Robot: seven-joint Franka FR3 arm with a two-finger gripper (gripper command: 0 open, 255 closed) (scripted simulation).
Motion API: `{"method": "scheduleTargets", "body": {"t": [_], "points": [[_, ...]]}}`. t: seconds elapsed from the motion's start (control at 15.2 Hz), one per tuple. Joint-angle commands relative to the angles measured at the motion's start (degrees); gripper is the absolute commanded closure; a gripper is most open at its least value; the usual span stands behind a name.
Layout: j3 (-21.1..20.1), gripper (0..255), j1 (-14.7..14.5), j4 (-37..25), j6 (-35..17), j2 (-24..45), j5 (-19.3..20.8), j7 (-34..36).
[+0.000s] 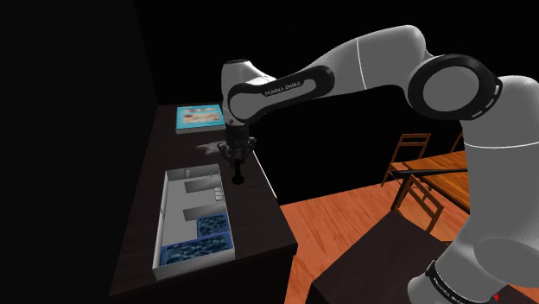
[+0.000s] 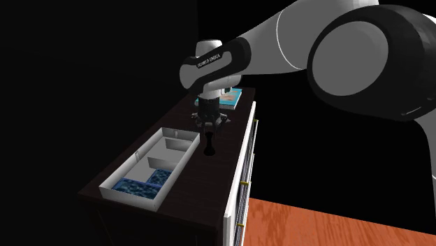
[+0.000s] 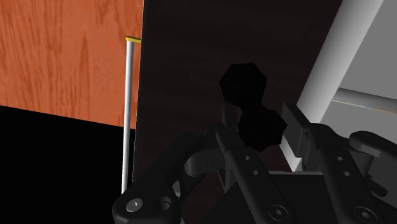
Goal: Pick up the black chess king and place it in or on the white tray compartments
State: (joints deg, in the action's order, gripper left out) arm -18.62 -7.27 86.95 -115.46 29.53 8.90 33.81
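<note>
Gripper (image 3: 261, 127), all black, two fingers: I log it as pinched on the upper part of the black chess king (image 3: 245, 83), with one finger on each side of the piece and the base pointing away from the hand.

Black chess king, location: upright under the hand, near the middle of the dark worktop (image 1: 173, 142). It is just beside the far corner of the white tray (image 1: 194, 262), on the side towards the worktop's front edge and outside the tray. I cannot tell whether its base touches the surface or hangs just above it.

White tray: long, walled and divided into compartments. It lies lengthwise along the worktop's back edge and runs from the near end to about the middle. The near compartments have a blue patterned bottom, and the far ones are plain pale.

Teal flat box (image 1: 199, 117): at the worktop's far end, well apart from the tray and the king.

Cabinet front (image 2: 237, 189): white, below the front edge, with a pale bar handle (image 3: 130, 114).

Arm (image 1: 345, 69): white with dark joints, reaching over from the stand (image 1: 380, 268).

Surroundings: orange wooden floor (image 1: 345, 224), wooden chair (image 1: 410, 151) and a black area behind the worktop.
</note>
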Motion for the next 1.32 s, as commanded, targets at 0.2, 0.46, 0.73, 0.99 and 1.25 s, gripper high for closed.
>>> {"method": "scheduleTargets", "body": {"t": [0.2, 0.46, 0.73, 0.99, 1.25], "points": [[-0.24, 255, 0.06, -2.03, 3.13, -1.13, -0.44, -0.29], [-0.40, 255, 0.01, -4.10, 5.85, -1.82, -0.73, -0.47], [-0.53, 255, -0.09, -6.47, 8.67, -2.31, -0.94, -0.62], [-0.63, 255, -0.27, -9.17, 11.60, -2.58, -1.09, -0.74], [-0.71, 255, -0.53, -12.24, 14.68, -2.60, -1.15, -0.84]]}}
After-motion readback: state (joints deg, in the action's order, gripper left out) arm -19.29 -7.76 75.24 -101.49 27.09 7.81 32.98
